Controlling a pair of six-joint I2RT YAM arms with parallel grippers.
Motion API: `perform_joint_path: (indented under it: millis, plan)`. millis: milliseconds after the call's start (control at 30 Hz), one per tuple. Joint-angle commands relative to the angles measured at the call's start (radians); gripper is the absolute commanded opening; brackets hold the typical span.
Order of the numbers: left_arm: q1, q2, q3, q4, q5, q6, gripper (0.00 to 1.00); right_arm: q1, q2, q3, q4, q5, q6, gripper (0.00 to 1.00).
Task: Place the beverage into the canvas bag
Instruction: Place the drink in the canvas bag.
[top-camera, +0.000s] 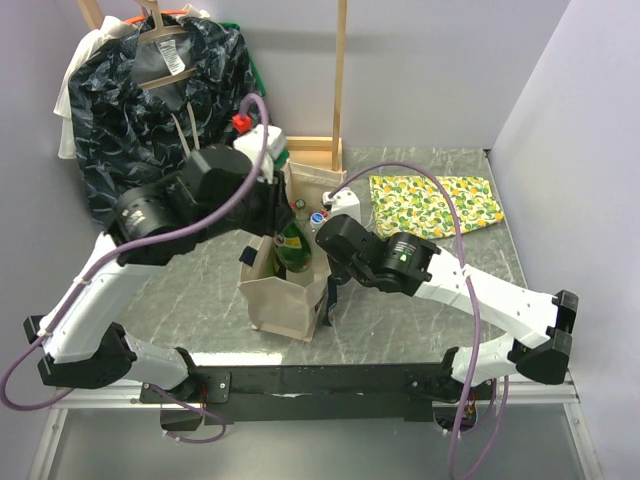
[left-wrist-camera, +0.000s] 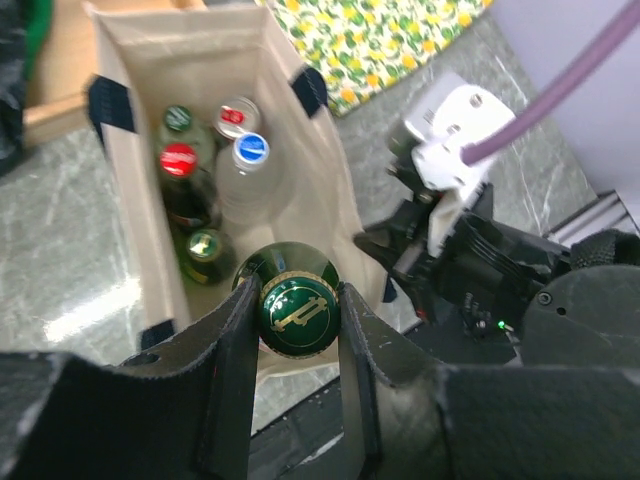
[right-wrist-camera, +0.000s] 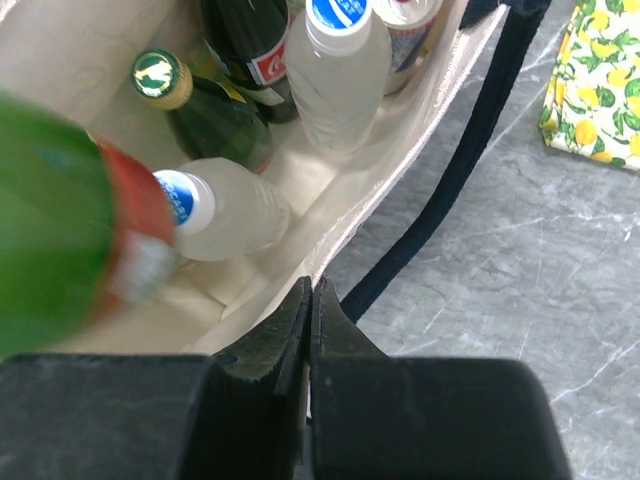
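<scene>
several bottles (left-wrist-camera: 248, 152) stood inside the canvas bag (top-camera: 282, 308). the left gripper (left-wrist-camera: 298, 300) clamped the green bottle (top-camera: 294, 246) by its cap, over the bag's mouth, perhaps already partly inside. the right gripper (right-wrist-camera: 308, 305) pinched the bag's rim, jaws closed.

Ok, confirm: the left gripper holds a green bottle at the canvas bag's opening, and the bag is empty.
Not empty: the left wrist view shows several bottles already in the canvas bag. The left gripper does hold the green bottle there.

Upright green bottle (left-wrist-camera: 298, 312) above open beige canvas bag (left-wrist-camera: 322, 205), seemingly partly inside
</scene>
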Motion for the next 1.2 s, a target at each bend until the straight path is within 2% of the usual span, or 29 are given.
perform_joint_path:
  millis: [0, 700, 1167]
  plan:
    - [-0.058, -0.052, -0.037, 0.209, -0.038, -0.045, 0.01, -0.003, 0.01, 0.085, 0.041, 0.059, -0.036, 0.0]
    - [-0.306, -0.123, -0.245, 0.196, -0.183, -0.205, 0.01, -0.003, 0.03, 0.145, 0.036, 0.082, 0.018, 0.0]
    - [-0.33, -0.189, -0.452, 0.258, -0.237, -0.26, 0.01, -0.003, 0.042, 0.168, 0.027, 0.08, 0.029, 0.0]
